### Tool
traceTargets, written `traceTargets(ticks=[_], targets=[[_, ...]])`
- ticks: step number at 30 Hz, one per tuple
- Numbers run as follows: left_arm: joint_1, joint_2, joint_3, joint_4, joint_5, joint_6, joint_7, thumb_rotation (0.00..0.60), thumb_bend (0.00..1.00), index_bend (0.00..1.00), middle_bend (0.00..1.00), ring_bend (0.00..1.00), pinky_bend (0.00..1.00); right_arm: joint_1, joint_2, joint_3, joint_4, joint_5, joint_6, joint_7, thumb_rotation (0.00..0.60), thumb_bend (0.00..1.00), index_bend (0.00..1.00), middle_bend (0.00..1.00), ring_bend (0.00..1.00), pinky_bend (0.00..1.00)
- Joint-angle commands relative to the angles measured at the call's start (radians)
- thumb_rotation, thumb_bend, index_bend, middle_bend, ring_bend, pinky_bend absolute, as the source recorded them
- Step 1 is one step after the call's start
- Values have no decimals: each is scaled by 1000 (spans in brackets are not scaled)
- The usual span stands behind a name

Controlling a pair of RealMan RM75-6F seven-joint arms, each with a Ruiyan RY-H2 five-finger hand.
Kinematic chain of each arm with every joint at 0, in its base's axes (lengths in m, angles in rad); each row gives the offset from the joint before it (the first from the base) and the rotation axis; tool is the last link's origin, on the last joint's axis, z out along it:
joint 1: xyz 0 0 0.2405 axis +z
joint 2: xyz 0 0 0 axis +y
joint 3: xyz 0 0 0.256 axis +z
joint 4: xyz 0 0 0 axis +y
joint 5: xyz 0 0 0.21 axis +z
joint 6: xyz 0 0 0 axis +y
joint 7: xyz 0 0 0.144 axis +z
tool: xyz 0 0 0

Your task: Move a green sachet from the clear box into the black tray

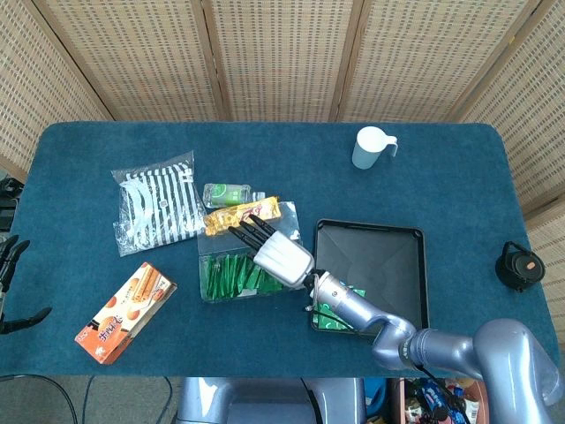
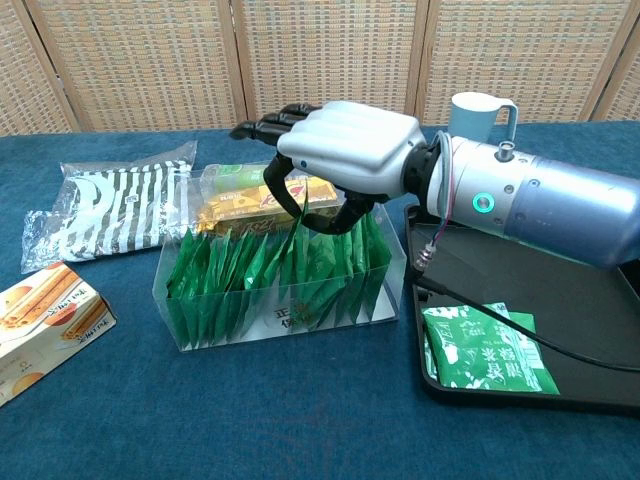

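Observation:
The clear box (image 1: 209,296) (image 2: 190,325) holds a row of upright green sachets (image 1: 225,276) (image 2: 240,275). My right hand (image 1: 281,256) (image 2: 350,150) reaches over the box's right half, palm down. Its thumb and a curled finger meet on the top edge of one sachet (image 2: 298,240), which stands a little higher than its neighbours. The black tray (image 1: 388,261) (image 2: 600,300) lies just right of the box, with green sachets (image 1: 334,316) (image 2: 485,350) flat in its near left corner. Only the dark fingers of my left hand (image 1: 11,256) show at the left edge, spread and holding nothing.
A yellow snack bar (image 1: 243,212) and a clear bottle with a green label (image 1: 226,194) lie behind the box. A striped bag (image 1: 154,208) sits to the left, a biscuit carton (image 1: 124,314) at the front left. A white mug (image 1: 371,147) stands at the back, a black round object (image 1: 521,265) far right.

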Motion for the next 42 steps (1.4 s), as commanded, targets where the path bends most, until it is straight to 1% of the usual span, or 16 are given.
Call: traceTargets(ticks=[1, 7, 11, 15, 18, 22, 27, 30, 32, 37, 38, 40, 42], targets=[[1, 1, 1, -1, 3, 3, -2, 600, 94, 0, 0, 0, 0, -16, 70, 20, -81, -11, 38, -26, 600, 577, 620, 81, 12, 111], [5, 2, 4, -2, 16, 14, -4, 600, 95, 0, 0, 0, 0, -51, 182, 41, -209, -12, 83, -73, 600, 578, 623, 84, 12, 111], [9, 2, 9, -4, 28, 23, -5, 600, 95, 0, 0, 0, 0, -90, 284, 45, -303, -23, 124, -99, 600, 580, 623, 86, 12, 111], [12, 3, 11, -6, 37, 31, -4, 600, 95, 0, 0, 0, 0, -140, 382, 27, -376, -44, 164, -104, 600, 581, 623, 88, 12, 111], [15, 4, 15, -9, 46, 38, -2, 600, 95, 0, 0, 0, 0, -191, 447, -6, -405, -77, 208, -91, 600, 582, 623, 88, 12, 111], [19, 4, 20, -14, 61, 49, 1, 600, 95, 0, 0, 0, 0, -260, 498, -59, -397, -122, 268, -46, 600, 585, 623, 90, 12, 111], [24, 4, 25, -19, 74, 58, 9, 600, 95, 0, 0, 0, 0, -350, 522, -141, -331, -178, 331, 26, 600, 587, 623, 90, 13, 111], [24, 3, 26, -21, 76, 59, 14, 600, 95, 0, 0, 0, 0, -372, 518, -159, -303, -197, 349, 47, 600, 587, 623, 92, 15, 111], [24, -1, 29, -23, 79, 56, 27, 600, 95, 0, 0, 0, 0, -402, 502, -187, -252, -215, 362, 70, 600, 588, 623, 93, 16, 111], [23, -6, 29, -27, 75, 54, 44, 600, 95, 0, 0, 0, 0, -426, 464, -194, -179, -230, 372, 100, 600, 588, 623, 89, 19, 111], [23, -6, 29, -27, 73, 52, 45, 600, 95, 0, 0, 0, 0, -429, 461, -194, -167, -229, 370, 96, 600, 582, 607, 80, 20, 112], [23, -6, 29, -26, 70, 50, 46, 600, 95, 0, 0, 0, 0, -446, 460, -184, -152, -203, 367, 68, 600, 460, 452, 44, 21, 112], [22, -6, 28, -26, 67, 48, 45, 600, 95, 0, 0, 0, 0, -476, 461, -157, -170, -143, 374, -2, 600, 182, 146, 5, 19, 112]])
